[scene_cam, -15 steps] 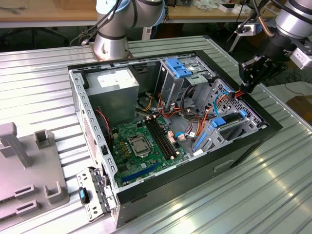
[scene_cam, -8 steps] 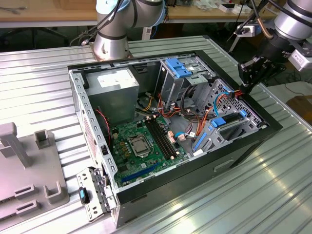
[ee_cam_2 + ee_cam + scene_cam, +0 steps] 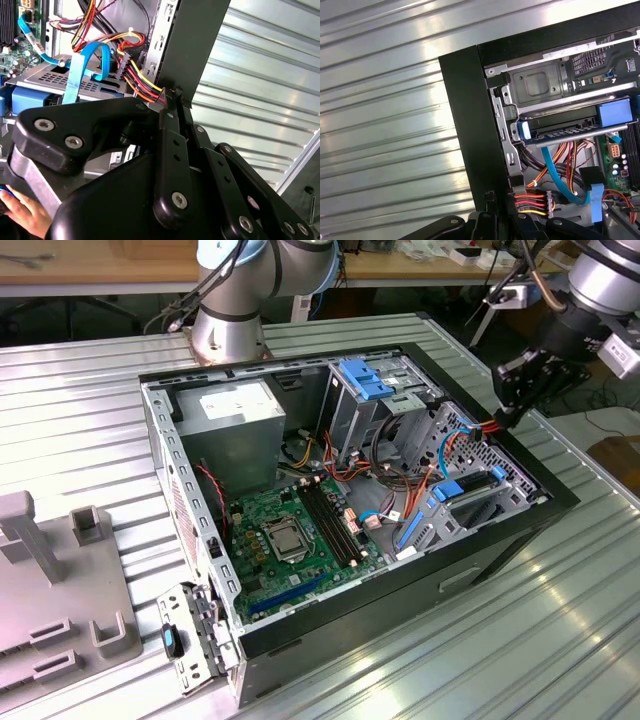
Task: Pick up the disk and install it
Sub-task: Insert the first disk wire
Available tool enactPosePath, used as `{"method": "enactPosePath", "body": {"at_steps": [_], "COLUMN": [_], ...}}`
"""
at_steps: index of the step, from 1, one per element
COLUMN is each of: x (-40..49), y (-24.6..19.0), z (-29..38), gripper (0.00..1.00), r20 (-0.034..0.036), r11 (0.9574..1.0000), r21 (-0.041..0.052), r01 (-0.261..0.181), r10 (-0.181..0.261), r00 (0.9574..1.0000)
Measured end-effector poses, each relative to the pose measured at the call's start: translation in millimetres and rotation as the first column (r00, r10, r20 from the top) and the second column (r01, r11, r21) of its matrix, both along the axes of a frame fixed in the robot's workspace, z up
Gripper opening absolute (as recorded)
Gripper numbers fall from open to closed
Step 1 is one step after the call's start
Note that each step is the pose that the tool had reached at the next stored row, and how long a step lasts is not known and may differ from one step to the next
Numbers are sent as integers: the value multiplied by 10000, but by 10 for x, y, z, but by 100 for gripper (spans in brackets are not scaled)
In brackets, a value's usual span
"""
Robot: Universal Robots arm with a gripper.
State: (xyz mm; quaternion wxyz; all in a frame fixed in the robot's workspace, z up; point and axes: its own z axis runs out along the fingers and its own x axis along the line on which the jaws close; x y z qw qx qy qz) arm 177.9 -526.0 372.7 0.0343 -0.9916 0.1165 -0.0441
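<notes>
- The disk (image 3: 470,488) is sitting in the drive bay (image 3: 480,512) inside the case (image 3: 350,612), around 4 o'clock from the middle of the case in the exterior view. It lies flat with a blue end tab at each end. The first wrist view shows it too (image 3: 565,131), slotted in just under the bay's metal plate.
- My gripper (image 3: 500,420) isn't holding it. It's hanging over the case rim at about 2 o'clock, a bit apart from the disk. In the second wrist view (image 3: 172,100) the fingertips look closed on some power cables, right up against the black case wall.
- A bundle of red, yellow and black power cables (image 3: 532,202) runs in between the tips, and a flat blue cable (image 3: 82,67) loops over the bay.
- The rest of the case's contents:
  - the green motherboard (image 3: 290,540) on the floor around 7 o'clock
  - the grey power supply (image 3: 235,420) at 10 o'clock
  - a tall metal cage (image 3: 365,415) with a blue bracket (image 3: 365,375) on top at 12 o'clock
- There's a person's hand (image 3: 25,212) at the edge of the second wrist view, behind my gripper linkage.
- The case sits on a ribbed metal table (image 3: 560,620), and there's a grey plastic fixture (image 3: 40,580) out at 8 o'clock, well apart from the case.
</notes>
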Motion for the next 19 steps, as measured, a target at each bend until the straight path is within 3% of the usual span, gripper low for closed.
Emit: {"method": "enactPosePath", "body": {"at_steps": [6,9,10,12,14,19], "x": [0,0,0,0,-16,-178], "y": [1,0,0,0,-6,-28], "z": [2,2,2,3,2,2], "gripper": [17,17,17,17,17,17], "r20": [0,0,0,0,2,1], "r11": [9934,9847,9794,9749,9738,9738], "r21": [-3,-3,-3,-6,-7,-7], "r01": [1148,1742,2018,2227,2276,2276], "r10": [-1148,-1742,-2018,-2227,-2276,-2276], "r00": [9934,9847,9794,9749,9738,9738]}}
